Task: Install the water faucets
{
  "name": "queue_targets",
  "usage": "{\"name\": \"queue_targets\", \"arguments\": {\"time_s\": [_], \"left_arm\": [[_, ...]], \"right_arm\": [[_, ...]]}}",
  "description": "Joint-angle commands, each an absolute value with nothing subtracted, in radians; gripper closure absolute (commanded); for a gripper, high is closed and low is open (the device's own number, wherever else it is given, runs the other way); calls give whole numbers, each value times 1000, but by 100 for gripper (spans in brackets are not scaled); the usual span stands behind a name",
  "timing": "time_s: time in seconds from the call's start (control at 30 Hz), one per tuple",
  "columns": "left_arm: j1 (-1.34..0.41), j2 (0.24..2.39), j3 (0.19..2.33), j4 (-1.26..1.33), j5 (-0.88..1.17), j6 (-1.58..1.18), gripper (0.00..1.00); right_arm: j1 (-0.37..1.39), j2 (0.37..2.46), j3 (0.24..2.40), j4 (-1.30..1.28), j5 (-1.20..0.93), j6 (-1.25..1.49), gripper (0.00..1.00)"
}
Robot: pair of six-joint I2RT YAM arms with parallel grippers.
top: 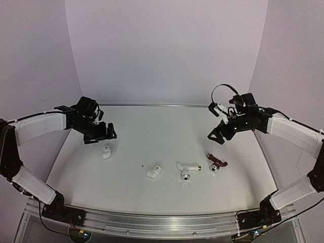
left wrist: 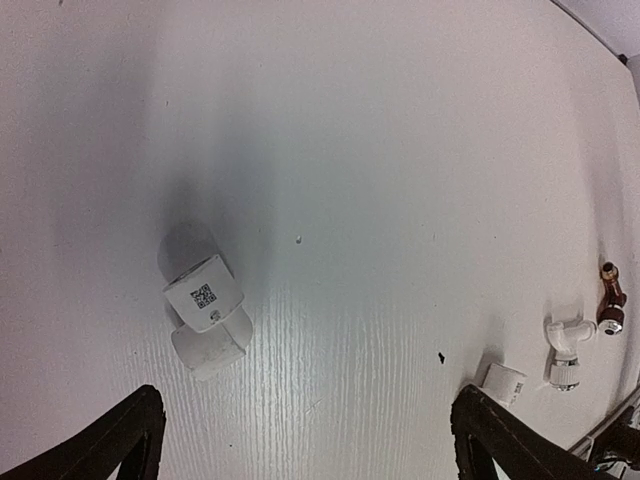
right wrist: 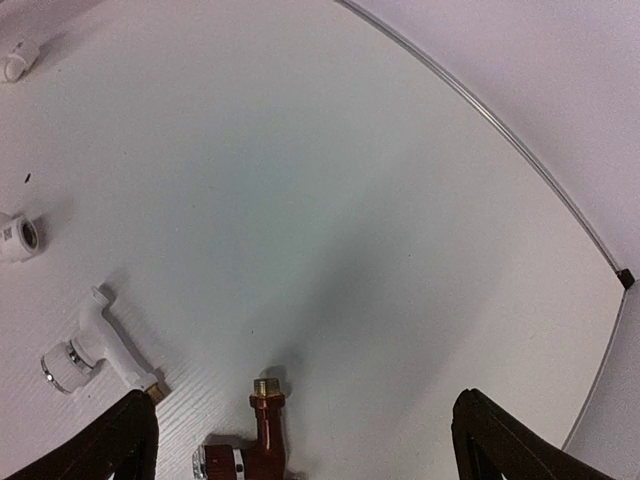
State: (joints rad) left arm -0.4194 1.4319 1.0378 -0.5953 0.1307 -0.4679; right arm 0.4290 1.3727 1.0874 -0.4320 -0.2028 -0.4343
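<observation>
A white faucet (top: 186,171) with a curved spout, brass end and silvery knob lies at the table's middle right. A dark red faucet (top: 216,164) lies just right of it. My left gripper (top: 98,132) is open and empty, hovering above a white elbow fitting (top: 107,153). In the left wrist view the gripper (left wrist: 310,405) has that fitting (left wrist: 205,310) ahead and to its left. My right gripper (top: 220,134) is open and empty, behind the red faucet. In the right wrist view the gripper (right wrist: 305,400) has the red faucet (right wrist: 262,440) between its fingers' span and the white faucet (right wrist: 95,350) to the left.
A second white elbow fitting (top: 154,172) lies left of the white faucet and also shows in the left wrist view (left wrist: 503,382) and the right wrist view (right wrist: 18,237). The table's back edge (top: 162,105) meets a plain wall. A metal rail (top: 162,220) runs along the front.
</observation>
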Motion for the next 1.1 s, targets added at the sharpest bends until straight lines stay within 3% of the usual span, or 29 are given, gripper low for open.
{"name": "queue_targets", "arguments": {"time_s": [0.0, 0.2, 0.4, 0.67, 1.07], "left_arm": [[-430, 1465, 1110, -592, 148, -474, 0], [-434, 1470, 1109, -563, 174, -486, 0], [-437, 1480, 1112, -496, 263, -488, 0], [-443, 1431, 1099, -484, 292, -493, 0], [-451, 1371, 1068, -492, 300, -520, 0]], "right_arm": [[432, 1274, 977, -508, -206, -654, 2], [434, 1237, 909, -591, -195, -791, 2], [470, 1258, 904, -578, -373, -844, 2], [550, 1498, 991, -506, -405, -870, 21], [735, 1749, 1121, -527, -237, -875, 37]]}}
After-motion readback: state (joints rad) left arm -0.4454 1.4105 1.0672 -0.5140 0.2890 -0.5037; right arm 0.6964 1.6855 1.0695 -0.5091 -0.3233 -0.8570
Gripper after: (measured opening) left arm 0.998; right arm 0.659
